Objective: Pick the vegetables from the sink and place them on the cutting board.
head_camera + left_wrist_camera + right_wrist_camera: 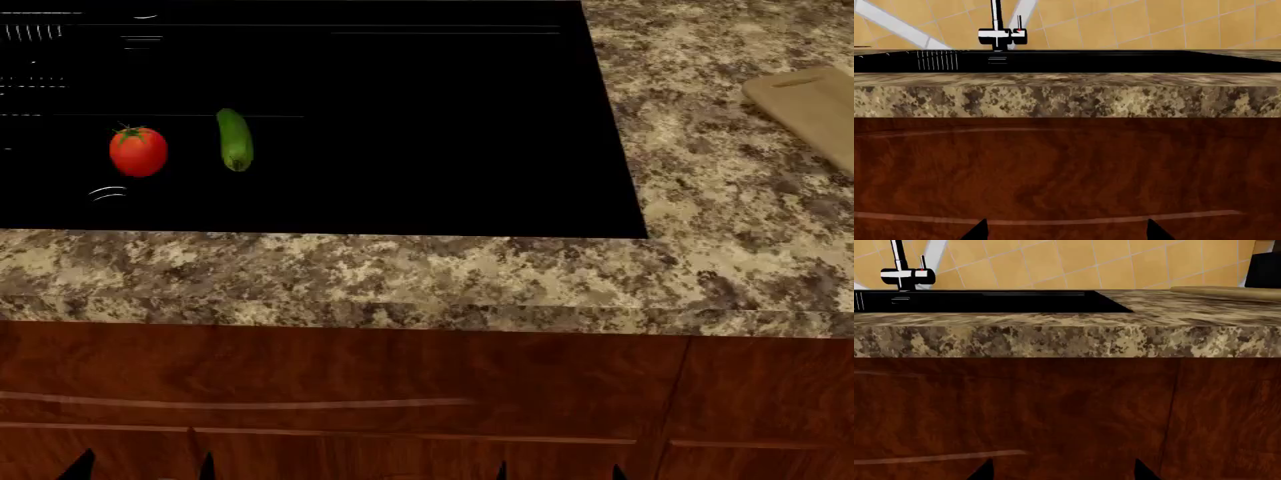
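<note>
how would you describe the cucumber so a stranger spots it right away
Find the large glossy black sink basin set in the speckled granite counter. On its floor, toward the left, lies the long slim dark-green cucumber, just right of the round red tomato.

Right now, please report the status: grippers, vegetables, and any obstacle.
Left gripper and right gripper open, empty, low by the cabinet front. Tomato and cucumber in the sink. Cutting board bare on the counter. No obstacle seen.
</note>
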Robot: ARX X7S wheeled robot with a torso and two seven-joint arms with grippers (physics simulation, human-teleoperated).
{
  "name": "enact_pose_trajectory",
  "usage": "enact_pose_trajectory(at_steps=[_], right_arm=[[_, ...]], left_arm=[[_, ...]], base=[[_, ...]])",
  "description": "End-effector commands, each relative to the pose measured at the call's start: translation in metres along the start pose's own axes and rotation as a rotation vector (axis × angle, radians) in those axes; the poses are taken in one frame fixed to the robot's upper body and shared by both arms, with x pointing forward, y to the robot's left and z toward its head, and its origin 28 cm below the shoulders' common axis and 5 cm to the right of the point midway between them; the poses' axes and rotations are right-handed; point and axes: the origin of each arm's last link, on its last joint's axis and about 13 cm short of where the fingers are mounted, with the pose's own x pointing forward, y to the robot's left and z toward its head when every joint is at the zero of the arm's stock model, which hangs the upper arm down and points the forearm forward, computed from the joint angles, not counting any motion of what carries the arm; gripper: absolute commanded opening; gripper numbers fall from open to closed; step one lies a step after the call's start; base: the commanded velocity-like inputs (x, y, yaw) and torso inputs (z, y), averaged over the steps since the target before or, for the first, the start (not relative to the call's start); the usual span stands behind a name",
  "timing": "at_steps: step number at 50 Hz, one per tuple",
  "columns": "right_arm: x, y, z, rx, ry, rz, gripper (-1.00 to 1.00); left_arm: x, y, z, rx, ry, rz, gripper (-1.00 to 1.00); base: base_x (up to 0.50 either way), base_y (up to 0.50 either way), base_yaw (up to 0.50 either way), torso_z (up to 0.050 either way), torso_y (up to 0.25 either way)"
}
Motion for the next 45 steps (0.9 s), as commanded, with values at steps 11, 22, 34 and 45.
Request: enact_pose_trajectory(at_steps=[11,22,34,45], right_arm=[[-0.0001,-0.0015,-0.0002,0.012,0.001,-0.025,1.0],[-0.0018,-0.0022,0.0,0.009,-0.018,-0.045,1.0],[-0.0002,-0.0043,-0.0009,-0.027,0.021,-0.101,1.0],[-0.0004,-0.0041,-0.0008,-0.028,0.023,-0.101,1.0]], left_arm=[[-0.0009,0.001,0.0025,-0.02,0.008,-0.001,1.0],[-0.0016,0.0013,0.0005,-0.009,0.017,0.002,1.0],[-0.0013,0.0012,-0.001,-0.001,0.015,0.005,1.0],[-0.0021,0.0003,0.0003,0.005,0.013,0.002,1.0]], base=[[0.0,0.0,0.0,0.0,0.0],[0.0,0.0,0.0,0.0,0.0],[0.0,0.31,0.0,0.0,0.0],[0.0,0.5,0.0,0.0,0.0]])
